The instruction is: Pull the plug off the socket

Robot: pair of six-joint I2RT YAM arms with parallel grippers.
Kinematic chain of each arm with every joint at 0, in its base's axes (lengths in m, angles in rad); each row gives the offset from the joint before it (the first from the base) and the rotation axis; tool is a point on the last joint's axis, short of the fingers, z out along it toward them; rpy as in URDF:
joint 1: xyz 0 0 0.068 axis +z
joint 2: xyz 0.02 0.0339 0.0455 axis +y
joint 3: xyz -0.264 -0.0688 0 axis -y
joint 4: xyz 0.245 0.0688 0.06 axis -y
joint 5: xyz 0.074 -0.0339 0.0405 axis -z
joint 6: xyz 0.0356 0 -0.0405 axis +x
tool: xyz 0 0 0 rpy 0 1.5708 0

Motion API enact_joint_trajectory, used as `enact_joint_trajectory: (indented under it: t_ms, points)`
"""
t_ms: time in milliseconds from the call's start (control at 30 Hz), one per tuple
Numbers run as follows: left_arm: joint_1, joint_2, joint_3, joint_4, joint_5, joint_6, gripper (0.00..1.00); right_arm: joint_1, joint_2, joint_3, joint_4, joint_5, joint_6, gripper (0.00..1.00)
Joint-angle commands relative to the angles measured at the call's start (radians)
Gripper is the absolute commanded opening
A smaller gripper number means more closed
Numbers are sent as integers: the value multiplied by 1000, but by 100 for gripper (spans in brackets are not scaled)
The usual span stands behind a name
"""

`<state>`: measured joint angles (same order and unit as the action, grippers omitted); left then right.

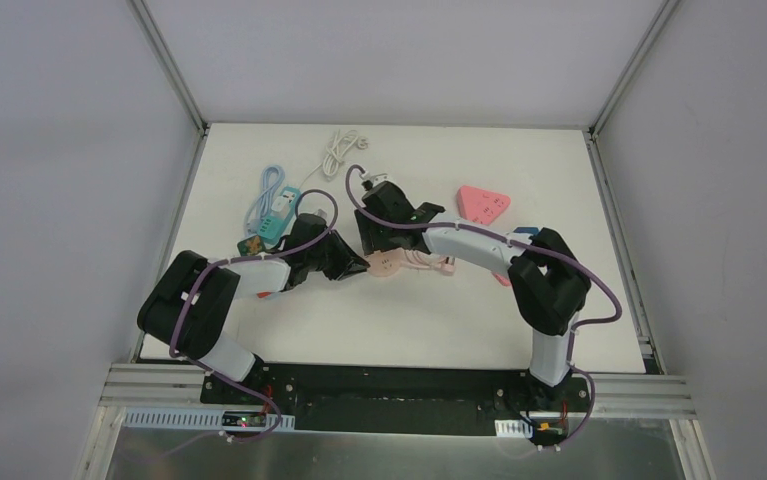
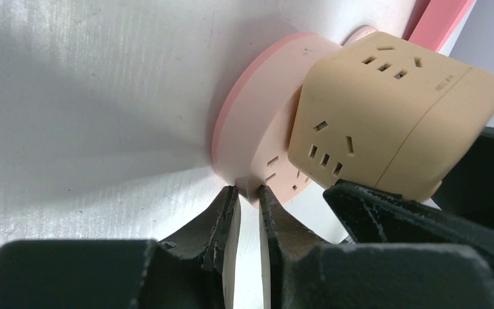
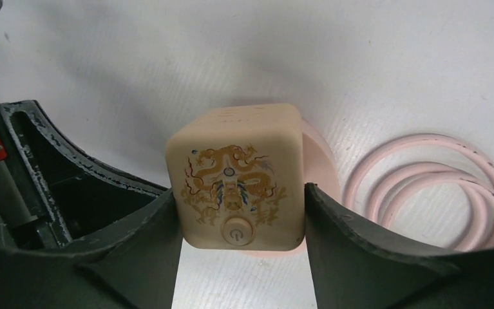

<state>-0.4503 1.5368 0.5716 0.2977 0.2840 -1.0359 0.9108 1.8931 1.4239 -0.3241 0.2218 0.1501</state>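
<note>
Both grippers are engaged. Beige cube plug point(image 3: 234, 187) is seated in the round pink socket point(image 2: 257, 122), mid-worktop point(image 1: 409, 330) between the arms. Right gripper point(image 3: 241, 215) is part-open, jaws clamped on the cube's two side faces. Left gripper point(image 2: 247, 193) is almost closed, tips pinching the socket's rim. Step in hand: grasps made, plug not yet out. Next move, I'd say: right pulls straight along the pins while left holds the socket; that thin rim pinch may slip. Pink cable coil point(image 3: 424, 187) lies just right of the socket
</note>
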Motion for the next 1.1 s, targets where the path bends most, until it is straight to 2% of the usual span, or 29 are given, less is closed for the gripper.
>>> enact_joint_trajectory:
  t_ms: [0, 67, 233, 333, 467, 500, 567, 667, 733, 800, 900, 1000, 1067]
  points:
    - [7, 63, -32, -217, -129, 66, 18, -65, -117, -69, 136, -322, 114, 0]
    - [7, 71, -23, -217, -123, 68, 21, -63, -110, -83, 148, -345, 127, 0]
    - [7, 113, 18, -200, -87, 85, 32, 10, -39, -23, 58, -264, 77, 0]
    - [7, 136, 48, -222, -89, 94, 38, -16, -62, -35, 61, -278, 83, 0]
    - [7, 151, 61, -252, -104, 99, 43, -89, -115, -86, 134, -388, 115, 0]
    - [7, 153, 62, -261, -109, 100, 43, -90, -120, -89, 138, -390, 116, 0]
    - [7, 159, 56, -268, -118, 98, 36, -71, -110, -85, 135, -376, 99, 0]
    - [7, 172, 48, -270, -119, 92, 26, 8, -59, -45, 75, -243, 15, 0]
    - [7, 183, 44, -270, -117, 89, 23, 36, -26, -11, 25, -145, -10, 0]
    - [7, 188, 42, -272, -116, 89, 22, 34, -23, -3, 12, -126, -18, 0]
    - [7, 186, 38, -283, -123, 90, 21, -2, -69, -30, 51, -205, 3, 0]
    - [7, 183, 36, -291, -131, 91, 21, -75, -129, -95, 154, -385, 83, 0]
    - [7, 183, 36, -293, -133, 92, 21, -97, -145, -128, 209, -440, 124, 0]
